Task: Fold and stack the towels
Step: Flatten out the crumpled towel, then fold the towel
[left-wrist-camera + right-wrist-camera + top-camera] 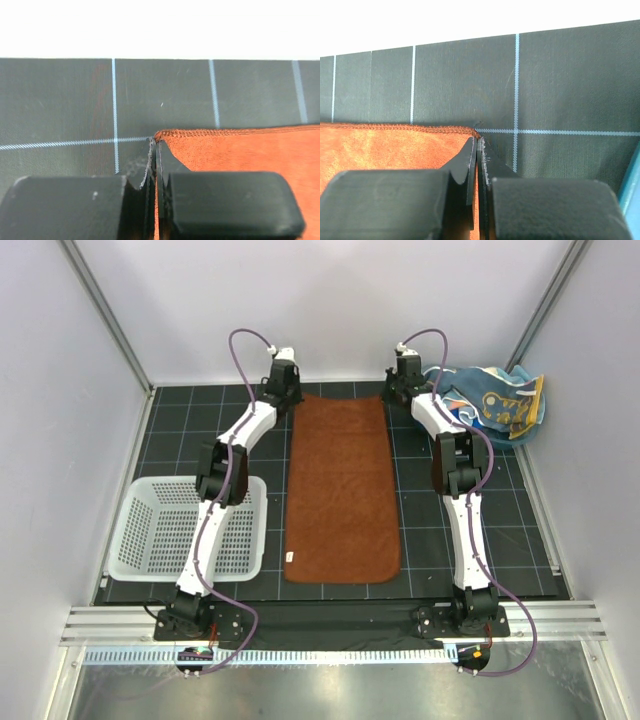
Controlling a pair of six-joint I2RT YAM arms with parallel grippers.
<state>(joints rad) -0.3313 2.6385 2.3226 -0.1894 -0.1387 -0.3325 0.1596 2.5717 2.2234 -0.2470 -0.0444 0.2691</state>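
The left tool [155, 155] was pressed together on the far-left corner of the rust-brown towel [340, 480], and the right tool [478, 150] pinched the far-right corner likewise. To fold well, both should probably rise together, keep the far edge taut, and carry it evenly onto the near edge. The towel lay flat on the bench [180, 430] between the arms, running from the tools toward the bases.

Left arm [200, 545] and right arm [468, 540], as I viewed them remotely: white link shells alternated with black joint housings above black bases; a purple cable [231, 355] looped along each. I saw the left pincer [156, 150] and right pincer [477, 145] had matte black, blocky fingers [225, 205] tapering to thin blades.
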